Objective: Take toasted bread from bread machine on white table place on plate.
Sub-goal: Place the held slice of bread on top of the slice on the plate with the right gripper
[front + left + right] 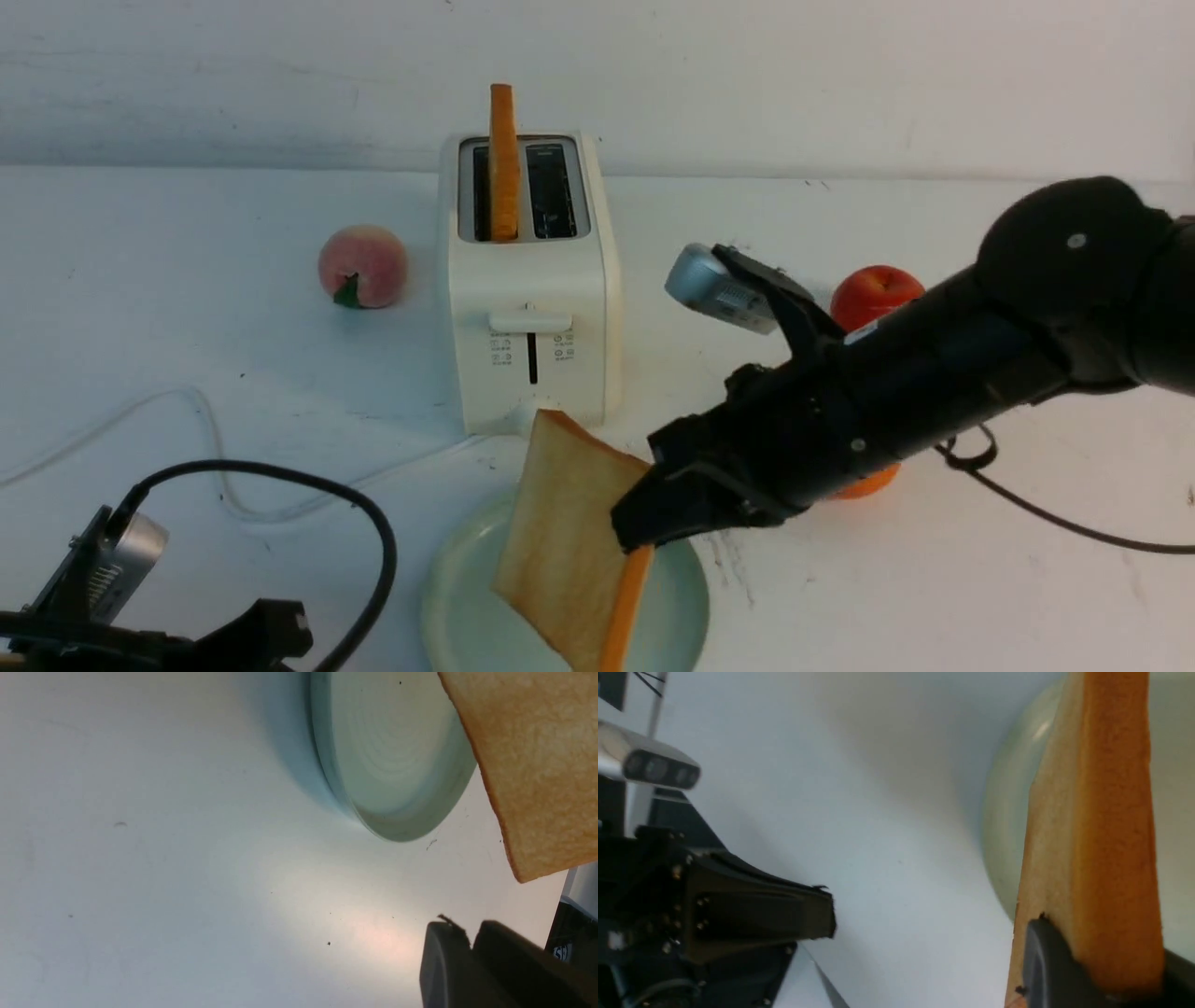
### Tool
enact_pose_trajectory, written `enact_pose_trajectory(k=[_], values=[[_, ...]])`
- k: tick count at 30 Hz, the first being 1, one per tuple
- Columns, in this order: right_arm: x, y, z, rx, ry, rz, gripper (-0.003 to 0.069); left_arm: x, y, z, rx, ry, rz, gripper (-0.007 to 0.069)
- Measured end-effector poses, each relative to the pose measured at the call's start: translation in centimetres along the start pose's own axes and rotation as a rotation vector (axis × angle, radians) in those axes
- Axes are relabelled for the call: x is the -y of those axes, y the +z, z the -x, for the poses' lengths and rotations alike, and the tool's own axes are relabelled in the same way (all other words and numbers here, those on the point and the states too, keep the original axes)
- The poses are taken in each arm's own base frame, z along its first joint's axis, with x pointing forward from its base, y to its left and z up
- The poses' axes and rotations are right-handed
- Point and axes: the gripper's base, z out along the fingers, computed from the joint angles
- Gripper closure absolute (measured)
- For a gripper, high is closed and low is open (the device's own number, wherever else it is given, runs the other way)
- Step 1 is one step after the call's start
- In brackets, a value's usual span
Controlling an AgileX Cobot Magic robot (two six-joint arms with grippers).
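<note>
Nearest to us, the left pincer (469,933) sits low over the white table (187,280), well to the left of the right pincer (639,527). Its jaws stand close together with only a thin slit between them and nothing in them; we cannot tell whether they are fully closed.

The right pincer is clamped on the toasted bread (569,551), one finger on each face near the orange-brown crust edge. The slice hangs tilted from the fingertips, its tan face turned toward the left pincer. Directly below the right pincer and the slice lies the plate (448,597), pale green, its well bare where we can see it. We cannot tell whether the slice's lower corner touches the plate.

Just beyond the right pincer stands the bread machine (527,308), its lever facing us. A second slice (502,159) stands upright in its left slot; the right slot is dark. Behind the right pincer's arm we see an orange (868,481), partly hidden, and farther back a red apple (873,294). Beyond and to the left of the pincer, past the bread machine, rests a peach (362,266).
</note>
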Motion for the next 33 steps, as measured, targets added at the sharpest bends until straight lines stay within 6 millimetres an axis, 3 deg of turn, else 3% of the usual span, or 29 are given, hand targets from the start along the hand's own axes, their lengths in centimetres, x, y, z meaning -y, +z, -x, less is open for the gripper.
enact_pose_trajectory(k=[17, 25, 28, 33], values=[[3.4, 4.3, -0.1, -0.046, 0.099, 0.026, 0.0526, 0.0, 0.0, -0.1, -0.007, 0.001, 0.001, 0.0533], [4.0, 4.3, -0.3, -0.067, 0.049, -0.029, 0.0299, 0.0, 0.0, -0.1, -0.005, 0.001, 0.001, 0.0522], [4.3, 4.3, -0.5, -0.093, 0.009, -0.060, 0.0180, 0.0, 0.0, -0.1, -0.005, 0.001, 0.001, 0.0520], [4.0, 3.5, -0.5, -0.120, -0.087, -0.103, 0.0103, 0.0, 0.0, 0.0, -0.003, 0.040, 0.001, 0.0515]])
